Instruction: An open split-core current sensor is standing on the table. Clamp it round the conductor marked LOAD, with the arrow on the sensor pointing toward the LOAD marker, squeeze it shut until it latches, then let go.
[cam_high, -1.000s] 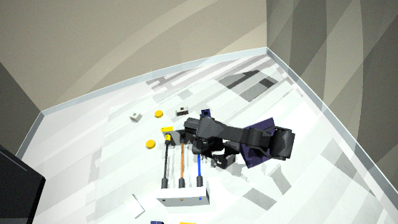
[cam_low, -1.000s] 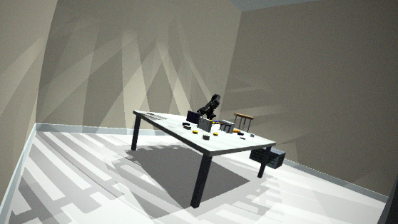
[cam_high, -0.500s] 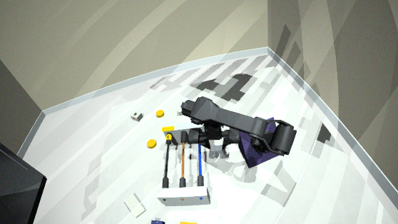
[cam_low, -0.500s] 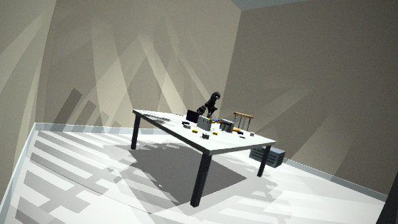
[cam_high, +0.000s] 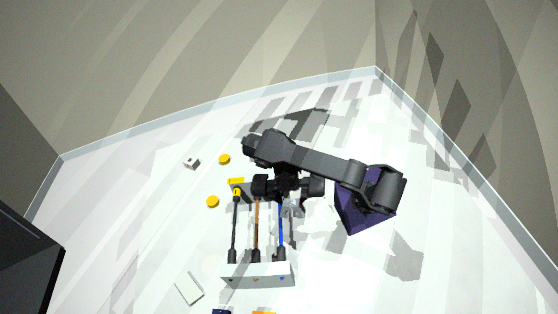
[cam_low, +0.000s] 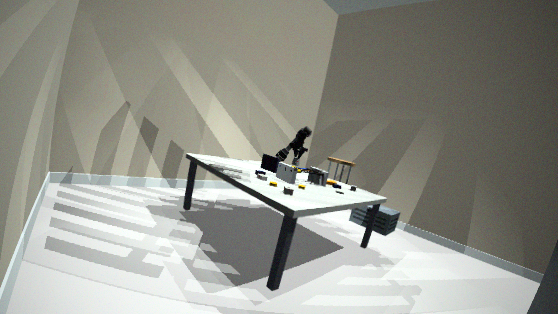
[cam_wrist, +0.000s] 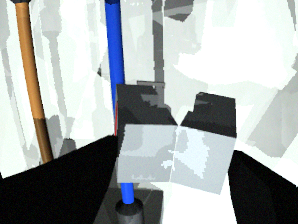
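Note:
The open split-core sensor (cam_high: 292, 208) (cam_wrist: 150, 152) shows two light grey halves with dark jaws spread apart in the wrist view, and a sliver of red at its left edge. My gripper (cam_high: 289, 204) (cam_wrist: 173, 152) is shut on it, one black finger at each side. The sensor's left half overlaps the blue conductor (cam_high: 280, 225) (cam_wrist: 115, 45) in the wrist view; their height difference is unclear. An orange-brown conductor (cam_high: 256, 225) (cam_wrist: 30, 75) and a black conductor (cam_high: 234, 225) run alongside. A yellow label (cam_high: 235, 180) is by the black conductor's far end, its text unreadable. The sensor's arrow cannot be made out.
The conductors end at a pale block (cam_high: 257, 275); a grey block (cam_high: 244, 193) is at their far end, partly under the arm. Yellow discs (cam_high: 224, 159) (cam_high: 212, 201), a small white block (cam_high: 191, 163) and a flat white piece (cam_high: 189, 288) lie left. A purple plate (cam_high: 350, 220) is under the arm's base.

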